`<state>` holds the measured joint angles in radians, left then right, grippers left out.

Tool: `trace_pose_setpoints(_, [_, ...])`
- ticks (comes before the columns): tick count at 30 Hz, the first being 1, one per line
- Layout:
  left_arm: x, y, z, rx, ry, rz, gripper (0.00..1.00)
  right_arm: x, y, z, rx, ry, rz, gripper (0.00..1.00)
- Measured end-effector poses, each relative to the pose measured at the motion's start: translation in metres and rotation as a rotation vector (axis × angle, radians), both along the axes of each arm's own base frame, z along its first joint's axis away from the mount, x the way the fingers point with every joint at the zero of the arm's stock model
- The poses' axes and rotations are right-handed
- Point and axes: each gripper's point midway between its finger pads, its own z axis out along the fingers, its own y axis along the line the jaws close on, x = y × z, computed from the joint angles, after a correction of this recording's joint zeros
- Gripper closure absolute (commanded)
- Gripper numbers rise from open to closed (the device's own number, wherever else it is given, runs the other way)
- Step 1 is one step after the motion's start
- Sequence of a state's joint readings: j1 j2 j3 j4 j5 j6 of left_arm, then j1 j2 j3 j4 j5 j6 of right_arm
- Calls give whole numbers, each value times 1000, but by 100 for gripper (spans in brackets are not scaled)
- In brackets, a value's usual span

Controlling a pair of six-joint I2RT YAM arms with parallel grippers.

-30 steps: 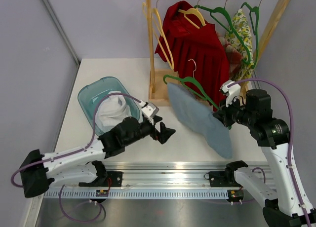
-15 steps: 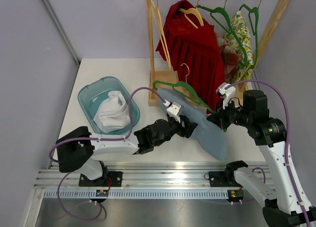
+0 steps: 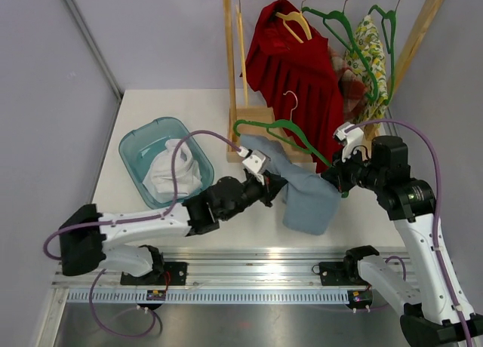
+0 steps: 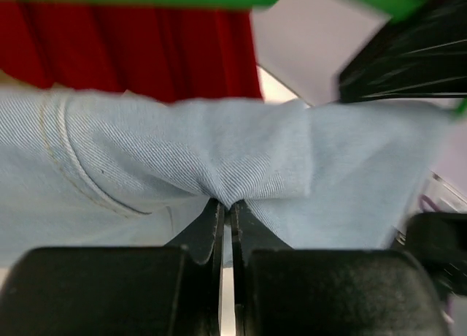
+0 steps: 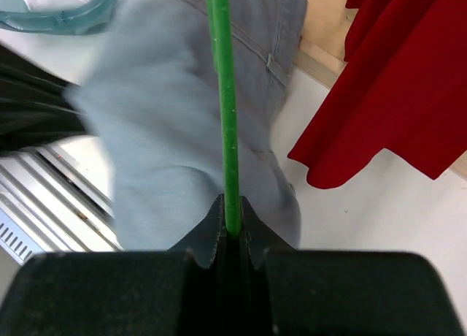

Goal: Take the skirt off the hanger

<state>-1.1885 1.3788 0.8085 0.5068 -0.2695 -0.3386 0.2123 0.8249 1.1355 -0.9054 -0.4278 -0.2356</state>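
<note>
Your left jaws are pinched almost shut on a fold of the pale blue skirt [image 4: 241, 168]. The cloth bunches just ahead of their tips and spreads to both sides. Your right jaws are clamped tight on the thin bar of the green hanger [image 5: 222, 95], which runs straight out ahead of them. The skirt hangs below that bar, between the two sets of jaws, sagging toward the tabletop [image 3: 151, 109]. Above the left jaws the bar sits apart from the cloth, with the red dress [image 4: 146, 51] behind. You cannot tell whether the skirt still catches on the hanger.
</note>
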Motion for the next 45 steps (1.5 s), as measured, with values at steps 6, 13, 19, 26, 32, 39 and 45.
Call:
trace_pose_setpoints(6, [-30,54,64,-30,-69,-62,100,10,3,-1,8,-5,0,100])
trace_pose_setpoints(13, [-52,119,90,-26,-121,-53,100,20,8,-1,23,-18,18,100])
trace_pose_setpoints(19, [-62,145,96,-21,-140,-52,100,26,9,-2,18,-20,18,100])
trace_pose_setpoints(26, [-73,156,116,-48,-168,-87,100,39,-9,-11,-38,-21,-65,100])
trace_pose_setpoints(32, [-82,167,145,-110,-218,-111,100,48,-24,-15,-80,-27,-139,100])
trace_pose_setpoints(39, [-72,139,130,-77,-203,-120,100,46,-18,-13,-68,-36,-93,100])
trace_pose_setpoints(45, [-58,91,76,60,-136,-159,100,46,-16,-1,-63,-53,-77,100])
